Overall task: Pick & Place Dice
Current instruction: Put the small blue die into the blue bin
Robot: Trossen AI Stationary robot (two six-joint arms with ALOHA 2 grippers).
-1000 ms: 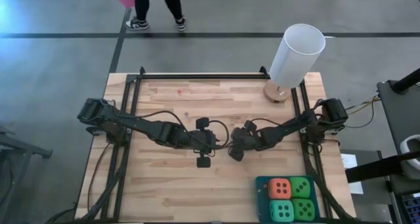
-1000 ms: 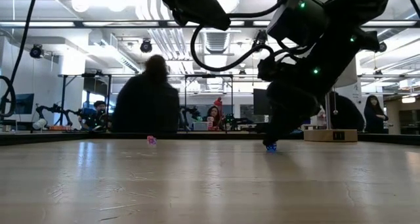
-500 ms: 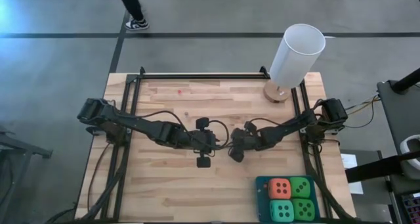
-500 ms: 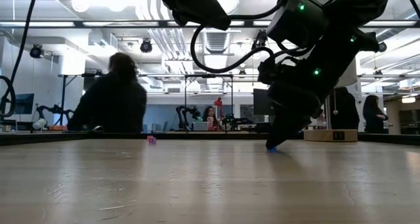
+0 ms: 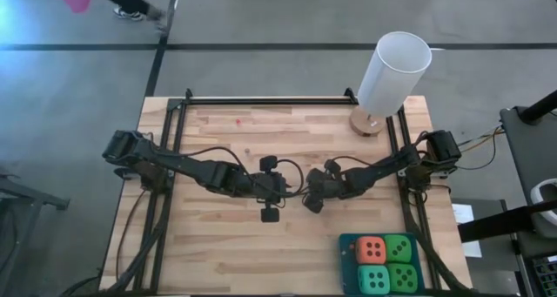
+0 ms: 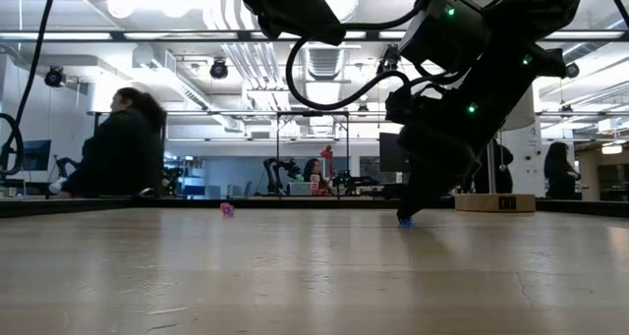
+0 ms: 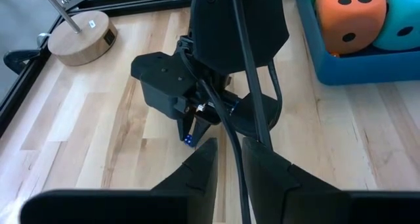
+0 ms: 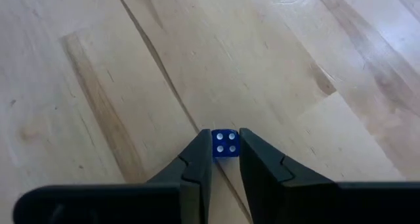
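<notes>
**Q:** Dice first: where are they, taking the blue tray as the landmark?

**A:** Four soft cubes sit packed inside the blue tray [image 5: 347,242] at the near right corner of the wooden table [image 5: 218,245]. The orange-red die [image 5: 372,249] and a green die [image 5: 399,247] fill the far row; the turquoise die [image 5: 374,280] and the second green die [image 5: 402,276] fill the near row. A much smaller blue die [image 8: 224,142] lies on bare wood, up the table from the tray and to its left, showing four white pips.

**Q:** What are the claws doing?

**A:** The right gripper [image 8: 224,152] is tipped down onto that small blue die, its two fingertips pressed against the die's opposite sides, grasping it while it rests on the table. The left gripper [image 5: 269,189] hangs just left of it, farther from the tray, released and holding nothing.

**Q:** Any writing or labels?

**A:** None legible. The tall white cylinder [image 5: 393,72], well beyond the tray at the far right corner, stands on a round wooden base [image 7: 82,35] bearing a small dark mark, too small to read. A tiny pink object [image 6: 227,209] lies far across the table.
</notes>
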